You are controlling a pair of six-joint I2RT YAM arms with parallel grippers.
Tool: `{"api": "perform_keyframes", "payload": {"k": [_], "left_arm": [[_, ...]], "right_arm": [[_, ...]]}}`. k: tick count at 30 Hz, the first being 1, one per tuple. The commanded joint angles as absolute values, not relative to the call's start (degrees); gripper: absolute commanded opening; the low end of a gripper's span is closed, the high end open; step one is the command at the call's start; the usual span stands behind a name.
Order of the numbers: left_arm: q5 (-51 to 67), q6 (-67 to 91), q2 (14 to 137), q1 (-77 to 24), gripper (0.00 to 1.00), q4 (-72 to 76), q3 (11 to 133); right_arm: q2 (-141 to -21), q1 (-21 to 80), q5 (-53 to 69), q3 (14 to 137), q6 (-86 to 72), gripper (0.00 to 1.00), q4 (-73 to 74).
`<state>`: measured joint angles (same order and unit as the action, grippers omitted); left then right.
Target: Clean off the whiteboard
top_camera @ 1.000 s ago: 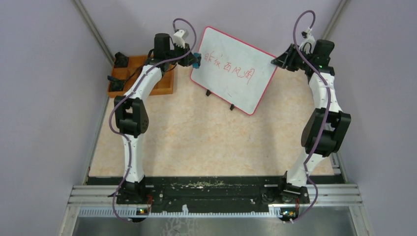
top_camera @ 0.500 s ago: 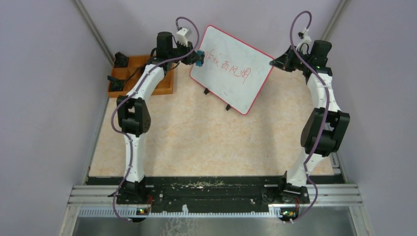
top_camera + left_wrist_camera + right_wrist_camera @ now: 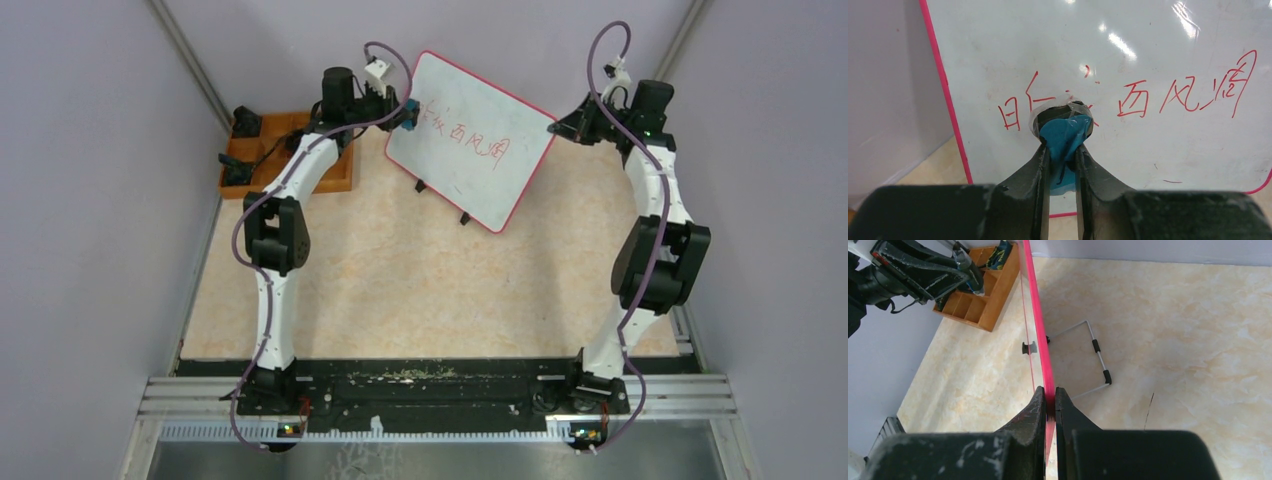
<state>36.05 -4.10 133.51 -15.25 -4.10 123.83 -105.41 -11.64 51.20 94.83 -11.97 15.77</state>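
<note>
Red writing (image 3: 1128,97) runs across the whiteboard (image 3: 470,170), which stands up on its little black feet at the far end of the table (image 3: 400,290), between our two arms. We think the board is light, thin and stiff, with a smooth, shiny face, so it may slide or tip back when we push on it. The best place to hold it looks like the thin red frame at the side, away from the writing. Our right gripper (image 3: 1049,392) is doing just that: its two fingers are squeezed tight on the red edge, and a wire stand (image 3: 1098,357) shows behind the board. Our left gripper (image 3: 1063,155) is pinched on a blue eraser (image 3: 1064,132), and the eraser presses on the board right by the first red marks on the left. Most of the writing is there to wipe, so we judge the job has hardly begun. The table top is hard and pale, like sandy stone, and looks a bit slippery too. An orange tray (image 3: 335,182) with small boxes in it sits just left of the board. Plain grey walls (image 3: 90,200) stand close on both sides and at the back, so we have little room to swing.
</note>
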Motion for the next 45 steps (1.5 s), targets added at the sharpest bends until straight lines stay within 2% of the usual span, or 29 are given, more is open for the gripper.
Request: {"api": "perform_keyframes", "payload": {"k": [1, 17, 33, 45], "left_arm": [[37.5, -9.4, 134.7, -16.0, 0.00, 1.9, 123.7], [38.3, -9.1, 141.7, -16.0, 0.00, 9.1, 128.3], [38.9, -8.2, 136.9, -15.8, 0.00, 8.6, 125.3], [37.5, -8.6, 138.5, -15.9, 0.00, 7.9, 128.3]], "right_arm": [[-108.5, -11.2, 51.7, 98.7, -7.4, 0.00, 19.6], [-107.4, -14.6, 58.6, 97.4, 0.4, 0.00, 23.3], [-117.6, -17.3, 67.5, 117.0, 4.6, 0.00, 37.3], [-116.2, -17.2, 68.6, 112.9, 5.5, 0.00, 35.7]]}}
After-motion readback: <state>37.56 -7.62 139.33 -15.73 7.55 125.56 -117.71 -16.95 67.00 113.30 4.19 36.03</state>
